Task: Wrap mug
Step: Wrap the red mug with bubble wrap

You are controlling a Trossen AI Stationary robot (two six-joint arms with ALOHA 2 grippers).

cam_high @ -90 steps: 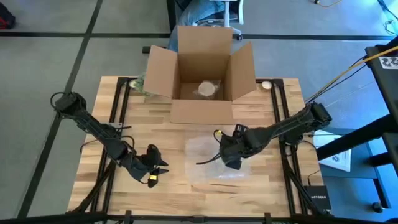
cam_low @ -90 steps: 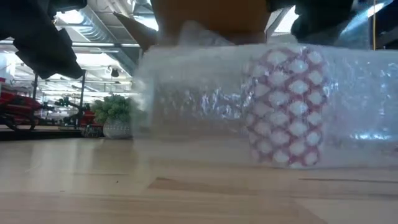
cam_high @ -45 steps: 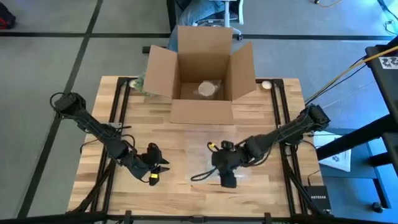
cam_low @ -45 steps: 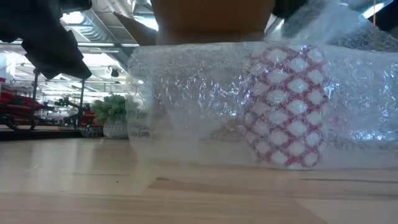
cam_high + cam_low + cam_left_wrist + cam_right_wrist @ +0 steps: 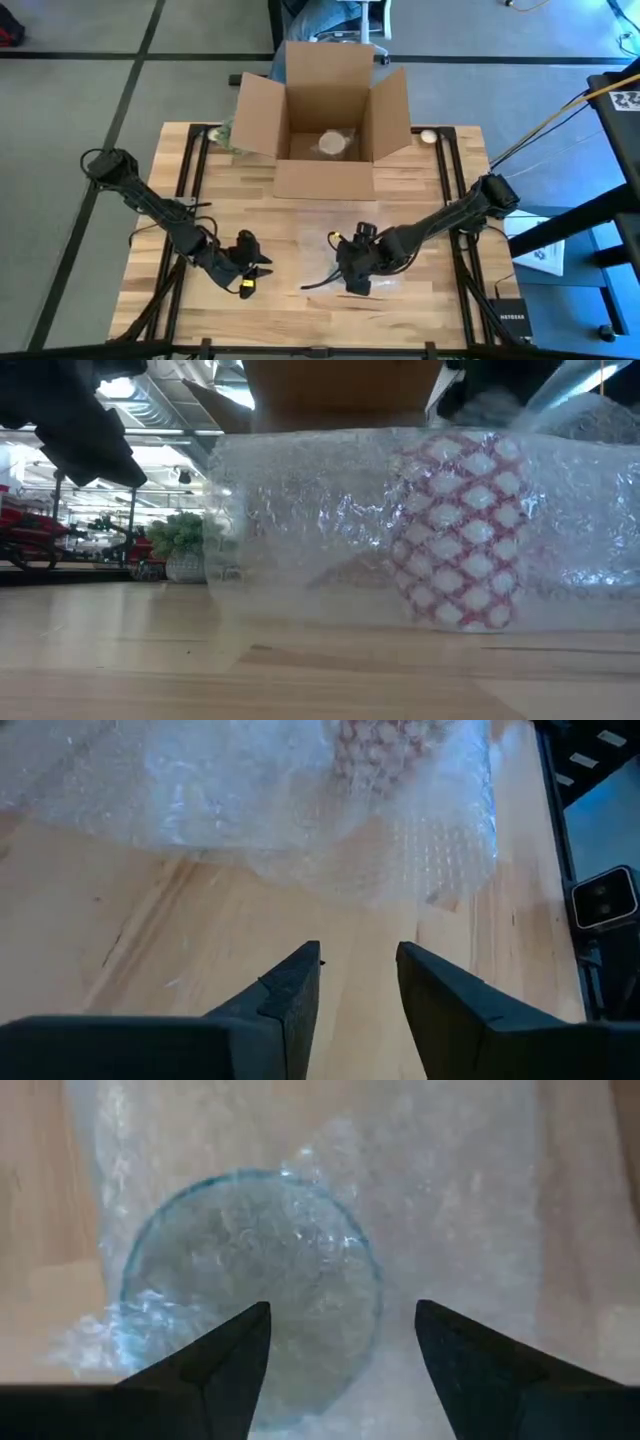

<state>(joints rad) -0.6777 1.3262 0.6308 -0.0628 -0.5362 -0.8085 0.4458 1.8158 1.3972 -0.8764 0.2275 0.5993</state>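
The mug [image 5: 460, 530] lies under bubble wrap [image 5: 345, 245] at the surface's near middle. The right gripper [image 5: 352, 280], jaws spread, should press the wrap snug around it; the left gripper [image 5: 247, 280], spread, waits left.

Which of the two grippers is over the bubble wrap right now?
The right gripper: it hangs open directly above the bubble wrap that covers the mug. The left gripper, also open, sits apart over bare wood.

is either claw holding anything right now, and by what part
Nothing is held: the left claw is open over bare table, the right claw open above the bubble-wrapped mug.
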